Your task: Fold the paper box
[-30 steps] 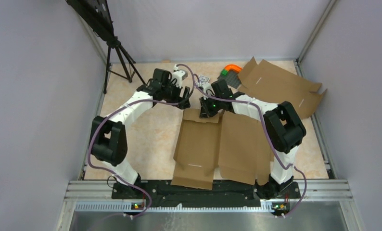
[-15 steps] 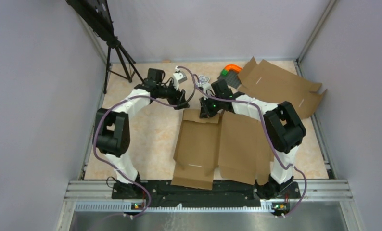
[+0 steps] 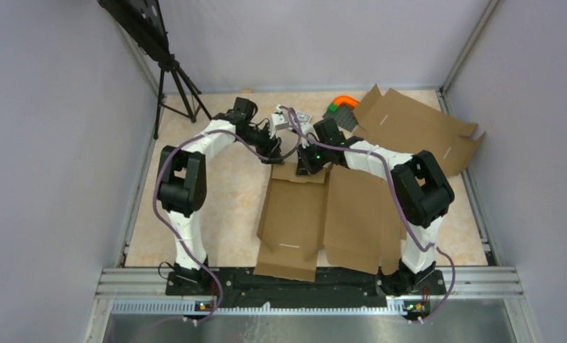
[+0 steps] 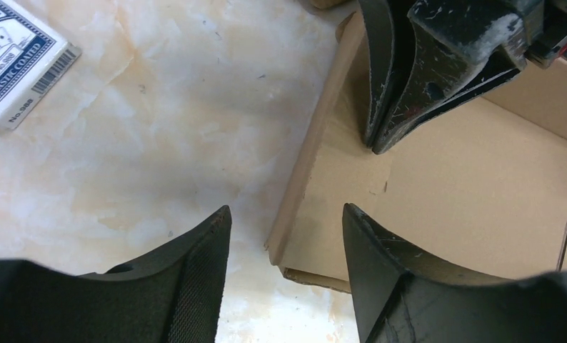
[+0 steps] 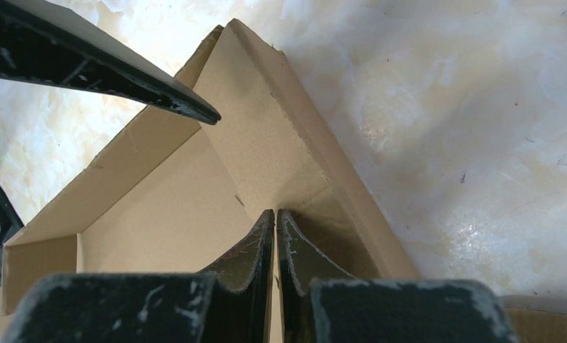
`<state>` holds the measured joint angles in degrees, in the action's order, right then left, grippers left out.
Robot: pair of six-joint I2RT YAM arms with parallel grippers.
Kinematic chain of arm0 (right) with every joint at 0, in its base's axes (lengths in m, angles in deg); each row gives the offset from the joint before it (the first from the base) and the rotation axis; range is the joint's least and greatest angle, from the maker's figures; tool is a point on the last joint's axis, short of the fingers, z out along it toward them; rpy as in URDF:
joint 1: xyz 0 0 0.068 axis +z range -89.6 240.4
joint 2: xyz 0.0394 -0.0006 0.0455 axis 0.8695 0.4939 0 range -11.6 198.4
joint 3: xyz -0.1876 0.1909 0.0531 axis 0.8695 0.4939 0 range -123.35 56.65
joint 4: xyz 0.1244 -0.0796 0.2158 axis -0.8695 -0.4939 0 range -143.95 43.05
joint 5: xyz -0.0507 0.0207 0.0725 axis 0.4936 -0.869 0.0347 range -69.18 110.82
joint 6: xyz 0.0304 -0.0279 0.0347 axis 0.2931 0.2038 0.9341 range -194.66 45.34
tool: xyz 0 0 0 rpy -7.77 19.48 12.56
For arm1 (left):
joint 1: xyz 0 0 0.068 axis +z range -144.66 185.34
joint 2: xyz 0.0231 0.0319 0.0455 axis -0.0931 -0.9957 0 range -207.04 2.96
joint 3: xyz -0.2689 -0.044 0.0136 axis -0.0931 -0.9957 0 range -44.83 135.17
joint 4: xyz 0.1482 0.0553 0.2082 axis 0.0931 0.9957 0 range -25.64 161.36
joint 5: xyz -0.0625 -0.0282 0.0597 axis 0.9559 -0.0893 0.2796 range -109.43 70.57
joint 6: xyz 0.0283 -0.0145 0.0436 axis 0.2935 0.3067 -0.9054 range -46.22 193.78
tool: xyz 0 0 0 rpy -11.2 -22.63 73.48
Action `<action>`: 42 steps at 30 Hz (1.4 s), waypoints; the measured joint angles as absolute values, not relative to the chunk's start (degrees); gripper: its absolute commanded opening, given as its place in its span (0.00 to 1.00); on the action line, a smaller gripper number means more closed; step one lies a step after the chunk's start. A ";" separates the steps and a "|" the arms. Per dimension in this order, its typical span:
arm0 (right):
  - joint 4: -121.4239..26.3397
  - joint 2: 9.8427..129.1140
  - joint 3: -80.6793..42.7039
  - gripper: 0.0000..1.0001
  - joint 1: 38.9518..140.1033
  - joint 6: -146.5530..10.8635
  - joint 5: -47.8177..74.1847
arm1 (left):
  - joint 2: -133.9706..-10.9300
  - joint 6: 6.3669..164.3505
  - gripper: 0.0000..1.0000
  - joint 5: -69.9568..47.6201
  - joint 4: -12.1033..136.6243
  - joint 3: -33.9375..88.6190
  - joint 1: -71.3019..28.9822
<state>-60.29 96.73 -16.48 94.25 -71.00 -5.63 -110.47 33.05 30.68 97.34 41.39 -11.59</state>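
Left gripper (image 4: 286, 209): jaws apart, straddling the raised far-left corner of the paper box (image 3: 302, 214), which lies mid-table (image 3: 223, 186) between the two arms. Right gripper (image 5: 276, 213): fingers closed together, tips pressed inside the box at its far wall.

Premises: a robotics laboratory test cell. Grounds: plain grey panel walls (image 3: 52, 179) close in the table (image 3: 231, 207) on three sides. An aluminium rail (image 3: 480, 275) runs along its near edge beside a black base plate (image 3: 302, 286), to which the left arm (image 3: 184, 186) and right arm (image 3: 420, 189) are bolted, with purple cables (image 3: 446, 261) exposed. A tripod (image 3: 175, 89) stands at the far left corner. Work material is cardboard: the paper box (image 3: 302, 214) lies mid-table and a flat blank (image 3: 416, 128) lies at the far right corner.
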 measured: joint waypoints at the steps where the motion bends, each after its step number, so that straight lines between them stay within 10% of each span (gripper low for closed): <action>1: -60.29 96.73 -16.48 0.04 94.25 -71.00 -5.61 | -111.13 31.89 0.56 30.68 99.04 42.48 -11.72; 20: -62.32 96.73 -16.50 0.04 94.03 -69.56 -5.59 | -115.41 26.62 0.35 24.89 110.60 48.80 -13.64; 30: -64.18 96.73 -16.67 0.05 93.90 -68.88 -4.67 | -116.68 26.34 0.08 23.11 112.90 50.78 -14.08; 42: -69.75 93.21 -17.02 0.14 93.85 -66.93 -2.38 | -117.20 26.03 0.05 23.71 113.55 52.38 -14.93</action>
